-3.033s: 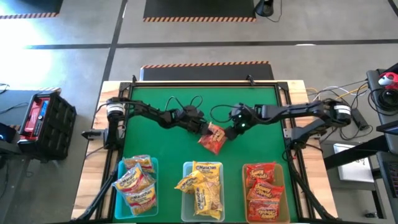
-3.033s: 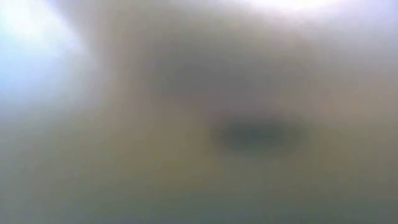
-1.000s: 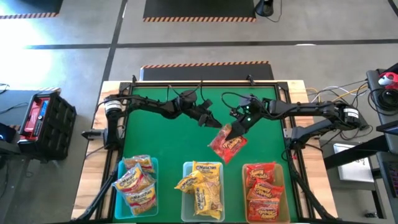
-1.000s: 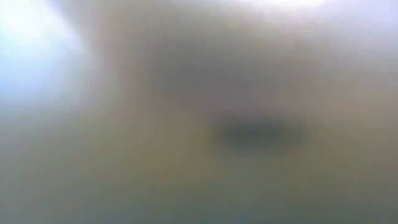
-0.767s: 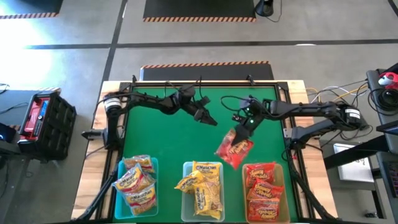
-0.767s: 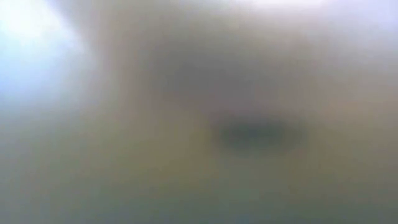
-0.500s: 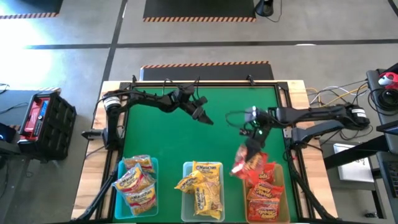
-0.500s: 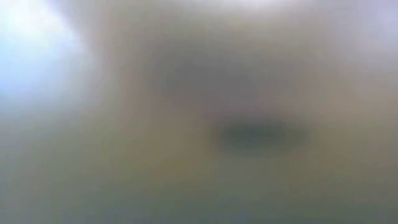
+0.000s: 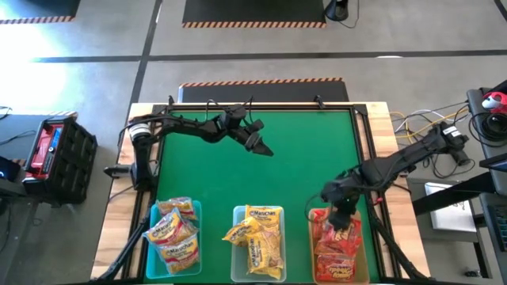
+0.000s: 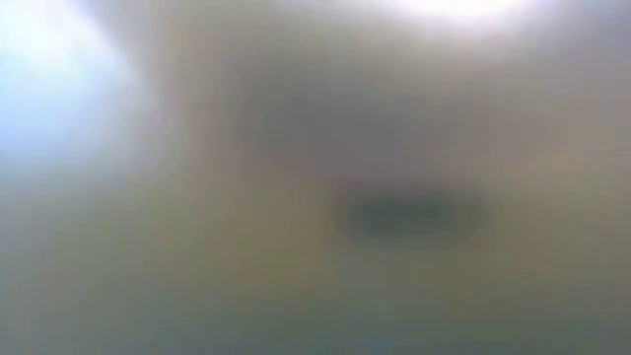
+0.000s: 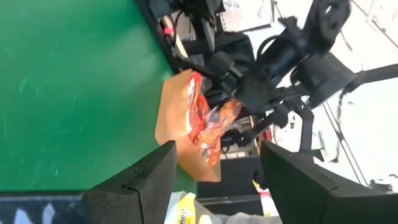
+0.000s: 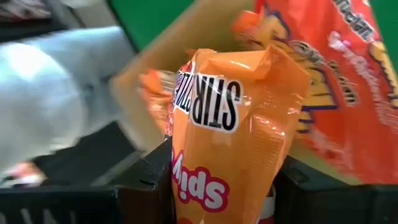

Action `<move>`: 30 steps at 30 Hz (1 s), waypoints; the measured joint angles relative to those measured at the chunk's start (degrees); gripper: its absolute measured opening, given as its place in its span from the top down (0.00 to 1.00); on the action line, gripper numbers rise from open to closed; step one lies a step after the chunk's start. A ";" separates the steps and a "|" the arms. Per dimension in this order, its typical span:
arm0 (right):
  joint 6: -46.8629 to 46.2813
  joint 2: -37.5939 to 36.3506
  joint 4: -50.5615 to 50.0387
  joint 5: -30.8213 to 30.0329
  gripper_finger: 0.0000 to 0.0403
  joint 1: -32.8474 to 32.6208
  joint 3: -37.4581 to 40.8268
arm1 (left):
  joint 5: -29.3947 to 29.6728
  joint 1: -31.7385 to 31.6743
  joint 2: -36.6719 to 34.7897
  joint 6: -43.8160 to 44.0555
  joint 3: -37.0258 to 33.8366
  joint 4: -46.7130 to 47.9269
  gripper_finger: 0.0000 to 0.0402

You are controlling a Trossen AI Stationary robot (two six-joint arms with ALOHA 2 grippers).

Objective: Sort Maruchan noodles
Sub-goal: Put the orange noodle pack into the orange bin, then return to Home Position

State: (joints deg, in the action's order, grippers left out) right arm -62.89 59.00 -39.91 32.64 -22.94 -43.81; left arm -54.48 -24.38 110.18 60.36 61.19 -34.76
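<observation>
My right gripper (image 9: pixel 342 222) has swung from mid-table to hang over the right-hand bin (image 9: pixel 314 237), jaws clamped on the red-orange packet (image 12: pixel 230 137), which now sits just above the red packets (image 9: pixel 337 253) piled there. My left gripper (image 9: pixel 261 147) has pulled back toward the far side of the green mat (image 9: pixel 301 158), jaws apart and empty. I reckon all that's left is to let go.

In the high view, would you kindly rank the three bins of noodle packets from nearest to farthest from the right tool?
1. The right bin of red packets: the right tool is directly over it, holding a red packet.
2. The middle bin of yellow packets: next along the table's near edge.
3. The left bin: at the far left end of the row.
</observation>
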 joint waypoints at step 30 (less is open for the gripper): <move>19.49 -3.82 -17.61 -7.95 0.36 -1.29 -11.84 | 20.85 3.76 -29.50 -11.65 -0.07 32.53 0.47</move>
State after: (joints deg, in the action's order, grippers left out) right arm -43.40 55.18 -57.52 24.69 -24.23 -55.65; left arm -33.63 -20.62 80.68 48.70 61.12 -2.23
